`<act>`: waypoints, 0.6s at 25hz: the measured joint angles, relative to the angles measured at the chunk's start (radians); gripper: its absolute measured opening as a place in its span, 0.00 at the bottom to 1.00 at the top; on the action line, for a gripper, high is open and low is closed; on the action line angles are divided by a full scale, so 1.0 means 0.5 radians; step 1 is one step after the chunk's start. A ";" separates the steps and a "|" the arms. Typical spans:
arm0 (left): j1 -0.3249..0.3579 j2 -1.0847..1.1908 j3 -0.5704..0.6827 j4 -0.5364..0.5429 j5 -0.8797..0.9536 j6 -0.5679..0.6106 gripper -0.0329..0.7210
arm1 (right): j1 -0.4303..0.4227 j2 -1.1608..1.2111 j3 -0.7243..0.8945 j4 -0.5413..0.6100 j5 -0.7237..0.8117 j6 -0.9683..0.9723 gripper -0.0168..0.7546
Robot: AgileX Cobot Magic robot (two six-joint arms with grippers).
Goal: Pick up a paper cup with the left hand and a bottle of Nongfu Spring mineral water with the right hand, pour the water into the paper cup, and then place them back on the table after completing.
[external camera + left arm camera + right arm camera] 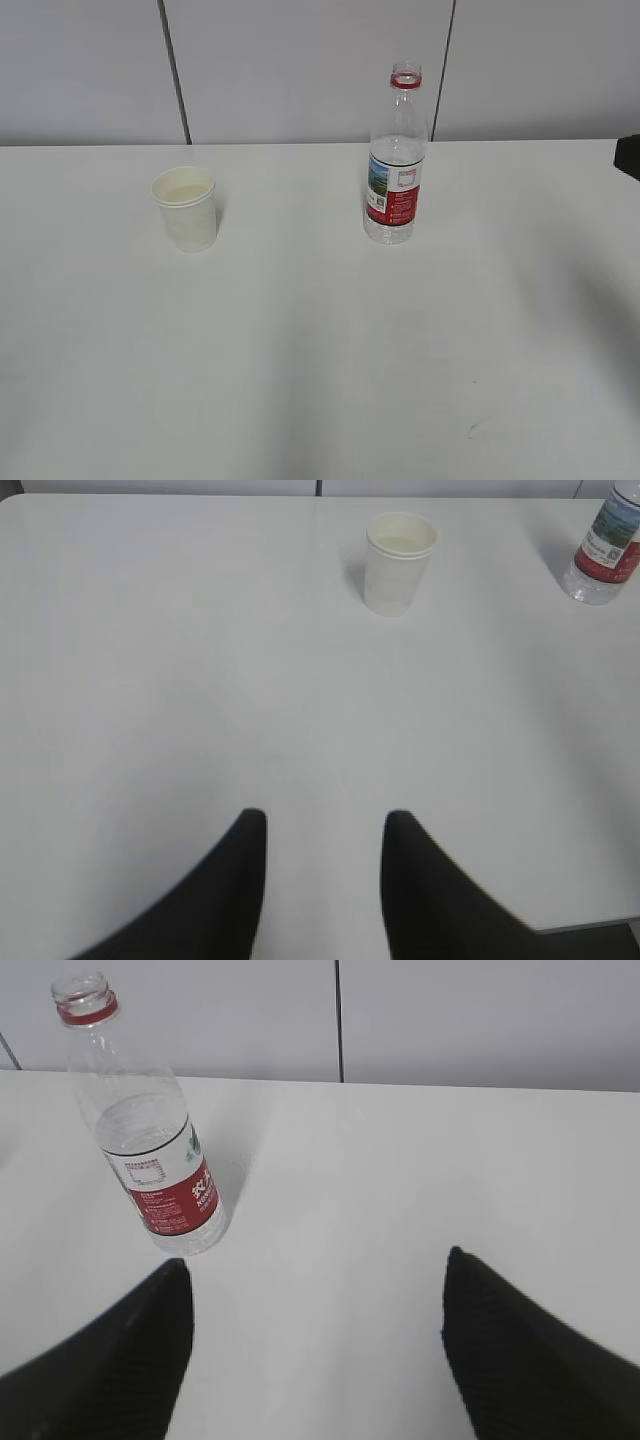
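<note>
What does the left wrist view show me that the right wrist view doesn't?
Only the left wrist view shows the paper cup, upright on the table ahead of the left gripper, whose jaws stand apart with nothing between them. Only the right wrist view shows the bottle's open neck with its red ring, the water level inside, and the right gripper, jaws wide and empty. Both show the bottle standing on the white table; the left wrist view catches just its lower part at the right edge.
</note>
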 joint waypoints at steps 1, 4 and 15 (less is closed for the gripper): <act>0.000 0.000 0.000 0.000 0.000 0.000 0.37 | 0.000 -0.013 0.001 0.000 0.000 0.000 0.76; 0.000 0.000 0.000 0.000 0.000 0.000 0.37 | 0.000 -0.021 0.004 0.000 0.008 0.000 0.76; 0.000 0.000 0.000 0.000 0.000 0.000 0.36 | 0.040 -0.021 0.043 0.779 0.320 -0.924 0.76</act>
